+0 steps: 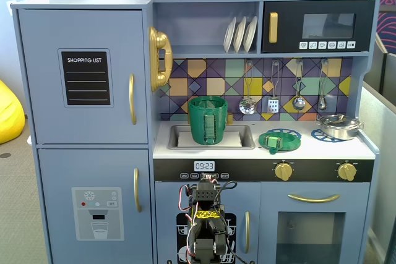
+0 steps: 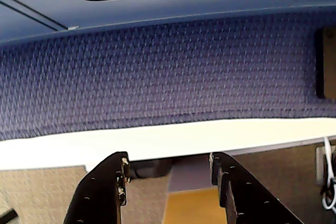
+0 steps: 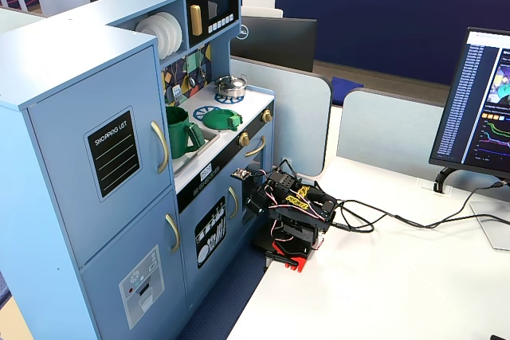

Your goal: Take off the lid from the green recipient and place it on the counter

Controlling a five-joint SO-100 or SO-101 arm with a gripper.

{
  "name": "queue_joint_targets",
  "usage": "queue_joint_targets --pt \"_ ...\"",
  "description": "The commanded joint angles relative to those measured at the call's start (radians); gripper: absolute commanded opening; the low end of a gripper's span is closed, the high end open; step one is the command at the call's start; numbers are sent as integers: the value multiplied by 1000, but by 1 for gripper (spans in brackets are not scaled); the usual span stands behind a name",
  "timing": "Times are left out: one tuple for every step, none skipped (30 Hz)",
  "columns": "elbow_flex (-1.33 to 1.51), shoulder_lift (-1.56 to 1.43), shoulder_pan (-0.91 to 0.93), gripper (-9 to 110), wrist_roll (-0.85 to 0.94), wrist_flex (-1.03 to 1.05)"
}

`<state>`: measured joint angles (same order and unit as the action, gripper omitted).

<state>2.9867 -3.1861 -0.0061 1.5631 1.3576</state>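
Observation:
The green recipient (image 1: 208,120) stands open-topped in the sink basin, also in the other fixed view (image 3: 179,131). The lid (image 1: 279,141) lies flat on the white counter (image 1: 309,148) right of the sink, over a blue burner print; it also shows in the other fixed view (image 3: 221,119). The arm (image 1: 207,227) is folded low in front of the kitchen's lower doors, well below the counter and far from both things (image 3: 291,212). In the wrist view my gripper (image 2: 168,161) is open and empty, with only floor and the white table edge between the jaws.
A silver pot (image 1: 339,126) sits on the counter's far right burner. Utensils hang on the tiled back wall above the counter. The arm's base stands on a white table (image 3: 382,276) with cables and a monitor (image 3: 478,109) to the right.

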Motion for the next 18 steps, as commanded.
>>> queue_joint_targets --pt "11 8 -25 11 -49 175" --pt "11 8 -38 11 -51 175" --pt "11 8 -52 11 -51 175" --pt "11 8 -61 11 -51 175" --pt "11 8 -66 11 -51 175" --pt "11 8 -67 11 -51 175" --pt "11 8 -67 11 -52 175" --pt "11 8 -67 11 -52 175" --pt "11 8 -67 11 -52 175" --pt "11 8 -67 11 -52 175" --pt "11 8 -67 11 -52 175" --pt "11 8 -67 11 -52 175" --pt "11 8 -67 11 -52 175" --pt "11 8 -67 11 -52 175" --pt "11 8 -67 11 -52 175" --pt "11 8 -67 11 -52 175" --pt "11 8 -67 11 -52 175" --pt "11 8 -67 11 -52 175"
